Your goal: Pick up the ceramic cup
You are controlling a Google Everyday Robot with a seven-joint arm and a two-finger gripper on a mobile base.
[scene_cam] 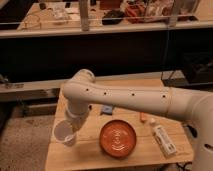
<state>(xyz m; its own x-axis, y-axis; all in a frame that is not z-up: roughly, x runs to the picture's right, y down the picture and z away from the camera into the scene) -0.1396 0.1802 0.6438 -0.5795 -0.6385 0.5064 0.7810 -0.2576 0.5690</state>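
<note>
The small white ceramic cup is at the left edge of the wooden table, its round rim and pale inside facing up toward the camera. My white arm reaches in from the right, bends at the elbow and comes down onto the cup. My gripper is right at the cup's upper right side, touching or around its rim. The wrist hides the contact, and I cannot tell whether the cup rests on the table or hangs just above it.
A round orange-red dish sits just right of the cup. A long white labelled bottle lies at the right, with a small orange item above it. A small blue object lies behind the dish. A dark shelf and railing stand behind the table.
</note>
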